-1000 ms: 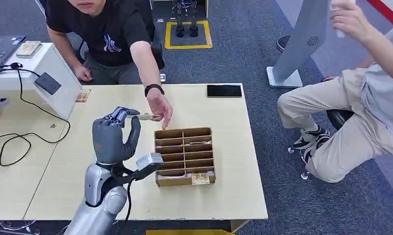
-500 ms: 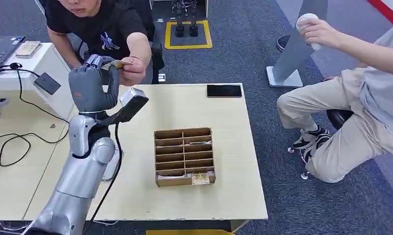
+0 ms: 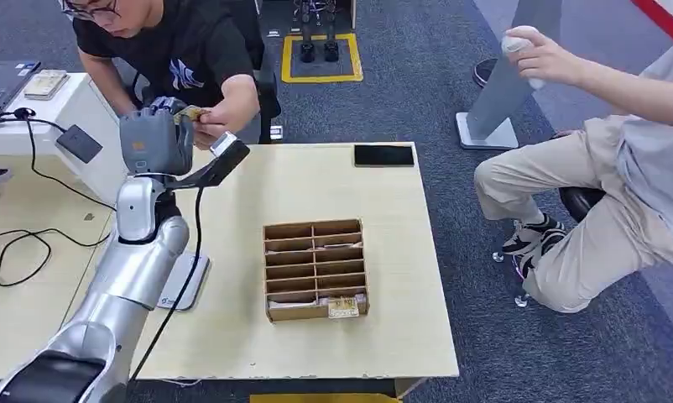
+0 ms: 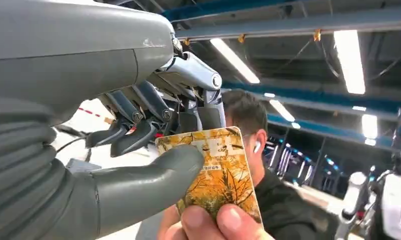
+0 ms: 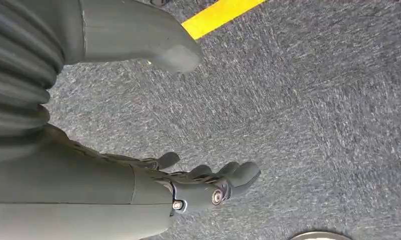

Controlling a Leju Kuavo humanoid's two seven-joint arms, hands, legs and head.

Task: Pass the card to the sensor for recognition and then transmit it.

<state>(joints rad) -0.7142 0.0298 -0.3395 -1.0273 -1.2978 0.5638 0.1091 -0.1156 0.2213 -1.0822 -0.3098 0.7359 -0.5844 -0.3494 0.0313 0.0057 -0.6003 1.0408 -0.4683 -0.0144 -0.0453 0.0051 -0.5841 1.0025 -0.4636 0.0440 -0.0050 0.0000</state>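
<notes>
My left hand [image 3: 155,138] is raised over the table's far left corner, in front of a person in a black shirt [image 3: 178,50]. It pinches a yellow-orange patterned card [image 4: 219,175] between thumb [image 4: 153,175] and fingers; the card [image 3: 190,113] is small in the head view. The person's fingers [image 4: 213,222] grip the card's other end. The black sensor [image 3: 80,143] sits on the slanted face of a white box, left of my hand. My right hand [image 5: 198,182] hangs over grey carpet with its fingers apart and nothing in it.
A cardboard organizer [image 3: 316,269] with several slots stands mid-table, a black phone [image 3: 384,155] at the far edge. Cables [image 3: 31,239] and a laptop [image 3: 2,84] lie on the left. A second person [image 3: 618,168] sits on the right beside a grey stand [image 3: 518,84].
My left arm moved from beside the organizer to the table's far left, carrying the card. The person's hand followed and still grips the card; the person leaned closer.
</notes>
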